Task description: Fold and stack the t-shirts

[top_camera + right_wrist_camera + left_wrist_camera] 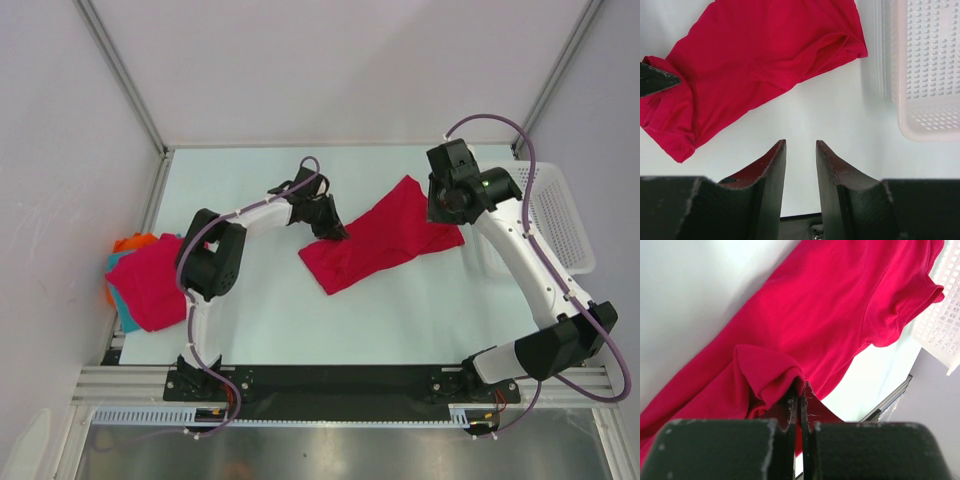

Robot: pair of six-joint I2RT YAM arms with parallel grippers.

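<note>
Left arm (260, 212): it rises from its base at the near-left corner, bends sharply at the elbow and runs its forearm rightward across the table (300, 320). The left gripper (800, 392) is closed tight on a raised fold of the red t-shirt (385, 240), at the upper edge near the shirt's left end; the cloth bunches into a rounded hump at the fingertips.

Right arm (530, 260): it reaches from the near-right corner away along the right side, with its wrist turned down over the shirt's right end. The right gripper (800, 145) stands partly parted, with nothing between its fingers and only bare table under them.

Red t-shirt: it lies at mid-table. Its long axis runs diagonally, from the near-left end up to the far-right end. The cloth is soft, plain crimson and mostly flat, with shallow creases and a curled hem at the right end.

Stack: at the table's left edge a folded red shirt (155, 285) lies on top of a teal garment (122, 300) and an orange garment (130, 242).

White basket (930, 65): it is perforated plastic and sits at the right edge, just beside the shirt's right end and not touching it.
</note>
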